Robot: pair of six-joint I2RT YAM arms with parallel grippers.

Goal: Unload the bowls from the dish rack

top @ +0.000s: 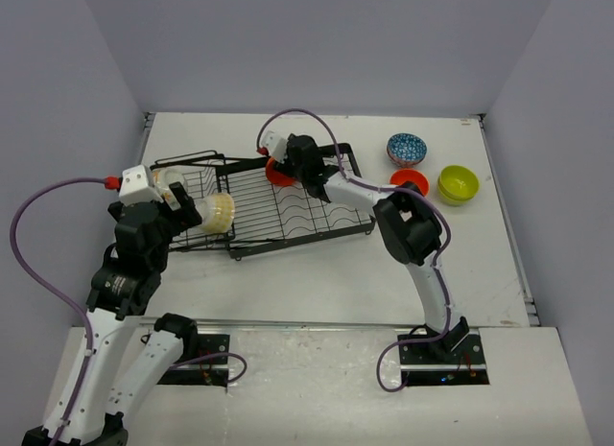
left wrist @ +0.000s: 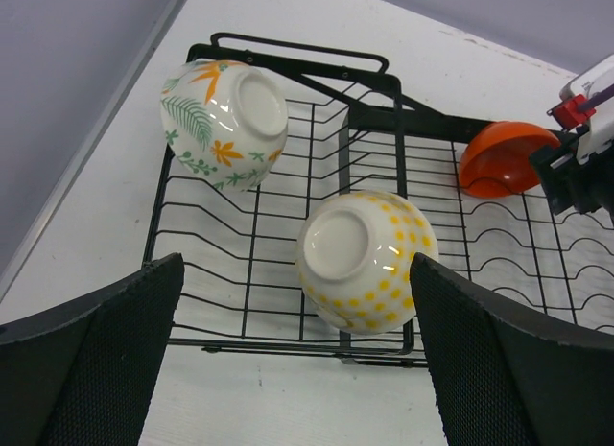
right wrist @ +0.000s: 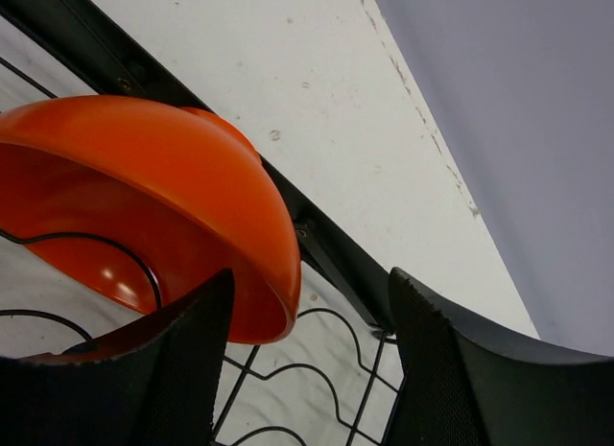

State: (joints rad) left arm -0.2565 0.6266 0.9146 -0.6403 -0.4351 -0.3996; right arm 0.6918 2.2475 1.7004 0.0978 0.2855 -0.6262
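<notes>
Rim of round orange bowl (right wrist: pixel 144 168) inside half-open right end effector (right wrist: pixel 312 278), wrist view only; left end effector (left wrist: pixel 295 269) wide over black wire rack (left wrist: pixel 432 122).

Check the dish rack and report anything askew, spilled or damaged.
Nothing is spilled or broken. In the dish rack, the floral bowl and the yellow-dotted bowl lie tipped on their sides with their bases showing. The orange bowl stands tilted on edge at the far rail.
</notes>
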